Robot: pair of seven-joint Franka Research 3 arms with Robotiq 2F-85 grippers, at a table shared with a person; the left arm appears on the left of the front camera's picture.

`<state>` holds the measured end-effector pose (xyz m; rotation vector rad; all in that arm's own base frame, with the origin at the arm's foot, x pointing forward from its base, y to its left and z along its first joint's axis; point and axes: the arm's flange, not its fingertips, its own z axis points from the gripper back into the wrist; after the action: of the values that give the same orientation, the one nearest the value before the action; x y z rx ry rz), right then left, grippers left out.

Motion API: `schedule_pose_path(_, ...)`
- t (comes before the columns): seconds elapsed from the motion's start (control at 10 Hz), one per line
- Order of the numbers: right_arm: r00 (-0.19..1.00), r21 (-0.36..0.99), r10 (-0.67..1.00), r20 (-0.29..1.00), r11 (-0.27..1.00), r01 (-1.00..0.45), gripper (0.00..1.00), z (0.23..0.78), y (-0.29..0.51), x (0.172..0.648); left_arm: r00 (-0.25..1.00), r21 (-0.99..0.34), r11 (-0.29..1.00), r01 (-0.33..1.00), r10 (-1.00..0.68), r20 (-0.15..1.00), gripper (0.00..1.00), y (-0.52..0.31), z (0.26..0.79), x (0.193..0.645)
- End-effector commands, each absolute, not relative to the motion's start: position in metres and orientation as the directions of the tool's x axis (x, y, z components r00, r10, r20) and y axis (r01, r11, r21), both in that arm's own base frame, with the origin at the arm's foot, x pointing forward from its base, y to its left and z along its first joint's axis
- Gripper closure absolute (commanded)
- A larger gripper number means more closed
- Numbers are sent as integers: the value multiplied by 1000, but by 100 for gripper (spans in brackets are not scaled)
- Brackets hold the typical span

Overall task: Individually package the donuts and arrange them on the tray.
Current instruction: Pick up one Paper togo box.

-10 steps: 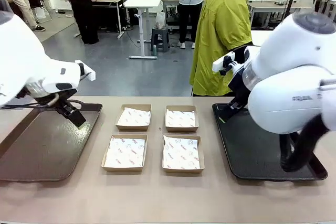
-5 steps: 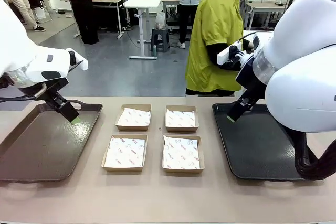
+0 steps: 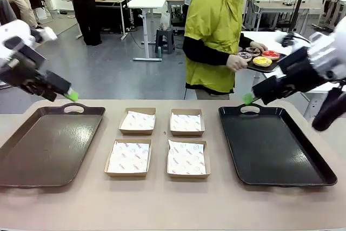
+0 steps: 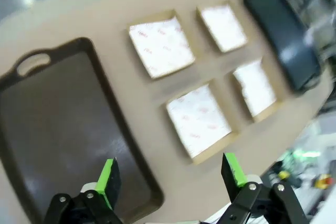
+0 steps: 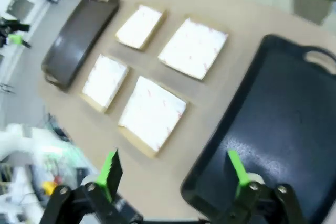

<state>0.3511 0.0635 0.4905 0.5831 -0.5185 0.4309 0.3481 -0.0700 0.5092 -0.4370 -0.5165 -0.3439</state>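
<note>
**A:** Where are the donuts?

**B:** The donuts (image 3: pixel 259 57) sit on a small dark plate (image 3: pixel 268 68) that the person (image 3: pixel 213 31) across the table holds up, upper right of my front view. One hand (image 3: pixel 236 62) grips its near edge. I make out a red one, a yellow one and two darker ones.

**A:** What's around them?

**B:** Below, at lower right, there's a black tray (image 3: pixel 275 155). Four cardboard boxes (image 3: pixel 185 158) lined with white printed paper sit mid-frame in two rows. A brown tray (image 3: pixel 43 150) is at lower left.

**A:** Anything in the way?

**B:** My right gripper (image 3: pixel 250 99) hangs in the air just below and left of the plate, above the black tray's far handle. It's near the donuts but not touching them.

**A:** And the jaws?

**B:** From the front I get the green tips. Both wrist views look down on the table and show each pair of fingers spread wide, with nothing between them. My left gripper (image 3: pixel 71 96) hovers at the left edge, above the brown tray's far end, well apart from the donuts.
</note>
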Motion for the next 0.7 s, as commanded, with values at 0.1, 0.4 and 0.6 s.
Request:
schedule_pose_path(0.1, 862, 779, -54, 503, 459, -426, 0, 452, 10, 343, 881, -636, 695, 334, 10, 474, 0, -20, 484, 358)
schedule_pose_path(0.4, 878, 844, -132, 460, 372, -386, 0, 432, -45, 329, 953, -738, 642, 210, 33, 300, 0, 34, 449, 357)
schedule_pose_path(0.6, 891, 867, -162, 424, 356, -348, 0, 414, -79, 317, 964, -824, 525, 213, 25, 265, 0, 69, 439, 355)
